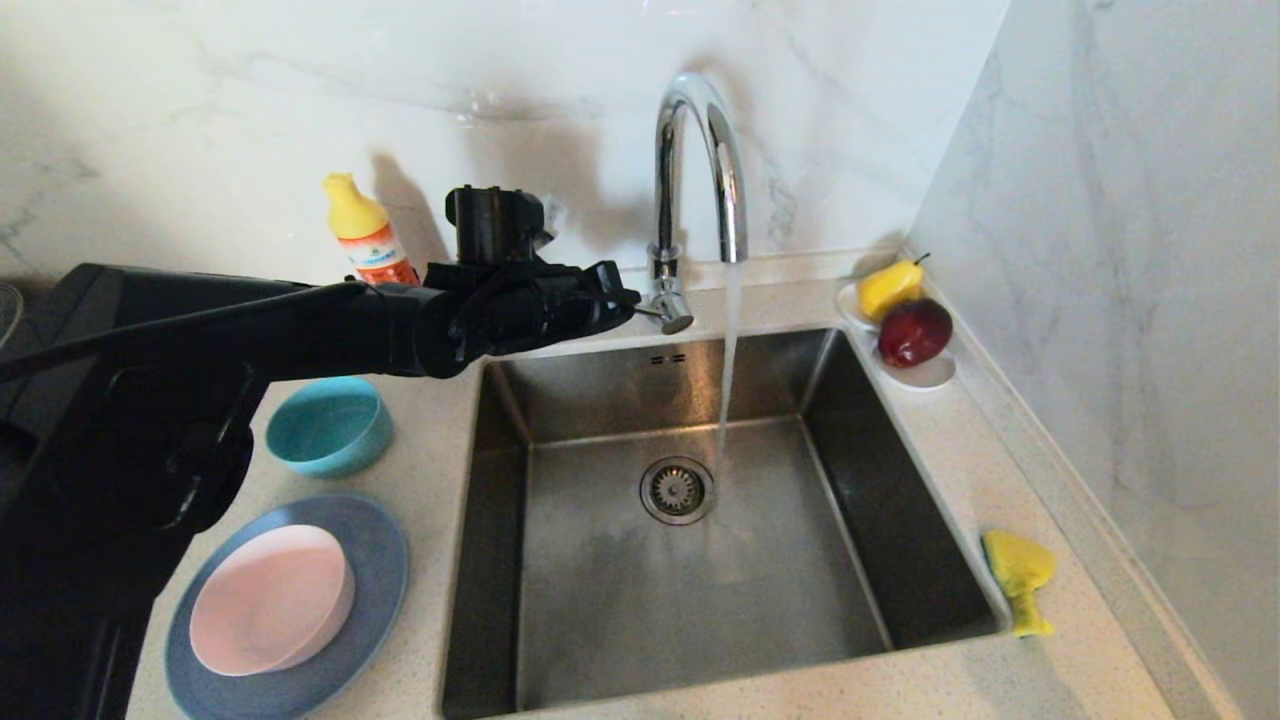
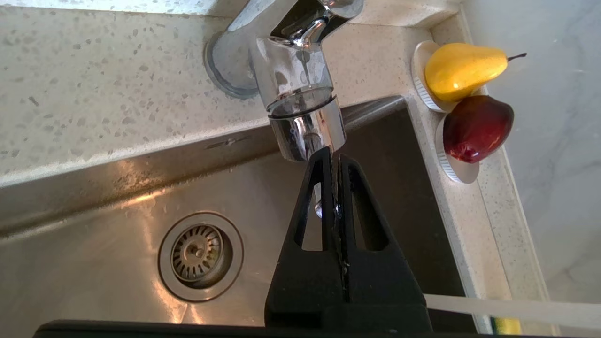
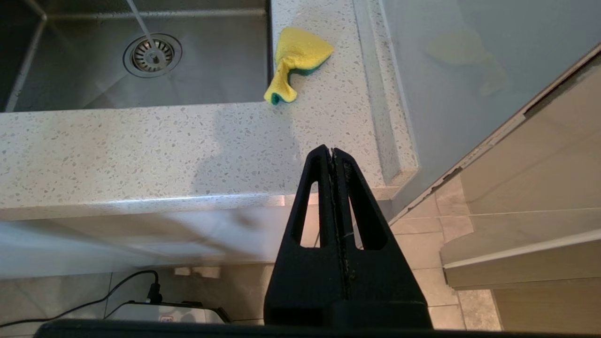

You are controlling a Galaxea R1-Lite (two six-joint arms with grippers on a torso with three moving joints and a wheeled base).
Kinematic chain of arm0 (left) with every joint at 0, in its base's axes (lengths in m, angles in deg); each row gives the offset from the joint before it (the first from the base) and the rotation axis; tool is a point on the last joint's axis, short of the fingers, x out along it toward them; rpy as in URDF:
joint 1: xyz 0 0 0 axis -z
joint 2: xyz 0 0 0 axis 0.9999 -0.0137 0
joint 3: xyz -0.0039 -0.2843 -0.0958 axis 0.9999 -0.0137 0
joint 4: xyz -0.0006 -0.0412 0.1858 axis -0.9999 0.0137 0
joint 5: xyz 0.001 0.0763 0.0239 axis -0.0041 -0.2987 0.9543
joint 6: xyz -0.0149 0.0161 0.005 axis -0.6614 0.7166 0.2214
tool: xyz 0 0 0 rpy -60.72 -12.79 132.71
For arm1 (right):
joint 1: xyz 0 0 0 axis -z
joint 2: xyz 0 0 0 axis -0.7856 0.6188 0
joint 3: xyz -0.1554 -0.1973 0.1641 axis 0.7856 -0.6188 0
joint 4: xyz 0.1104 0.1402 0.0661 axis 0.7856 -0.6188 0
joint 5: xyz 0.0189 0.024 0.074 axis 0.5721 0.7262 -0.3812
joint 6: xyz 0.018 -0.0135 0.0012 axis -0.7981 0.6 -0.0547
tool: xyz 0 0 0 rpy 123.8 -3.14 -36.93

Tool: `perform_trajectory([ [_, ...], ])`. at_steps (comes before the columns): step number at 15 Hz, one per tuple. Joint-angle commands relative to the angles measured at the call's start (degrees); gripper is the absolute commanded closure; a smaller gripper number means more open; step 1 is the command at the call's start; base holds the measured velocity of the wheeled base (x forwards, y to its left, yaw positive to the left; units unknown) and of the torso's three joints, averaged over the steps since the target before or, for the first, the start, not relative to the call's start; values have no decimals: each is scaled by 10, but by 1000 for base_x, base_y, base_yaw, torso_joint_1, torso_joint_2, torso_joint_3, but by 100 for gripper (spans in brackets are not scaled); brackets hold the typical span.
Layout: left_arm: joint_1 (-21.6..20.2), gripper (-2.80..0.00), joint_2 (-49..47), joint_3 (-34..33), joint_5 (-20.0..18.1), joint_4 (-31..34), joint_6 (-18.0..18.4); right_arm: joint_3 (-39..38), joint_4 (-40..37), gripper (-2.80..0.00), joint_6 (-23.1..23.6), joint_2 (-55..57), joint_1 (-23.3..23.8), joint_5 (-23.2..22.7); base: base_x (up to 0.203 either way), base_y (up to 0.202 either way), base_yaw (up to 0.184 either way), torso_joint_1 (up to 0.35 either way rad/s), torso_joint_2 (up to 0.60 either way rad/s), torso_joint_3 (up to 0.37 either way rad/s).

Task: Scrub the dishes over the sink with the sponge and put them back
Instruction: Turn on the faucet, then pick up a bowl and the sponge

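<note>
Three dishes, all on the speckled pale stone surface (image 1: 430,600) left of the sink: one wide shallow grey-blue plate (image 1: 375,545), one pale pink bowl (image 1: 272,598) with matte inside resting on that plate, one smaller round teal bowl (image 1: 329,425) standing alone just behind them. One square brushed stainless steel sink (image 1: 700,590), with one round metal drain strainer (image 1: 677,489) and two small overflow slots in the back wall. One curved chrome tap (image 1: 690,180) with a thin stream of water falling just beside the strainer. One soft yellow sponge (image 1: 1018,580) with dark green scouring side, crumpled, lying on the surface at the right edge of the sink, near the front corner. Two small white dishes (image 1: 925,372) at the back right corner, one bearing one smooth yellow pear (image 1: 888,287) and the other one glossy dark red apple (image 1: 913,332), the fruits touching each other. One yellow-capped orange bottle (image 1: 365,232) against the marble wall.

Two black claws. Left claw (image 2: 332,157) closed, nothing gripped, tips right at the chrome tap handle over the back rim of the sink. Right claw (image 3: 331,152) closed too and holding nothing, parked low before the front edge of the surface, well apart from the sponge.
</note>
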Motion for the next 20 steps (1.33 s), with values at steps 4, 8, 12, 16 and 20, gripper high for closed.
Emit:
perform_trajectory([
  [4,0,0,21,-21,9,-5,0,0,0,0,0,0,0,0,0,0,0,0,0,0],
  [8,-13,0,93,-24,16,-4,-1,0,0,0,0,0,0,0,0,0,0,0,0,0],
  [12,-15,0,235,-70,85,2,15,0,0,0,0,0,0,0,0,0,0,0,0,0],
  [16,-15,0,425,-200,130,5,86,0,0,0,0,0,0,0,0,0,0,0,0,0],
  [20,-15,0,568,-354,312,1,151,0,-1,0,0,0,0,0,0,0,0,0,0,0],
])
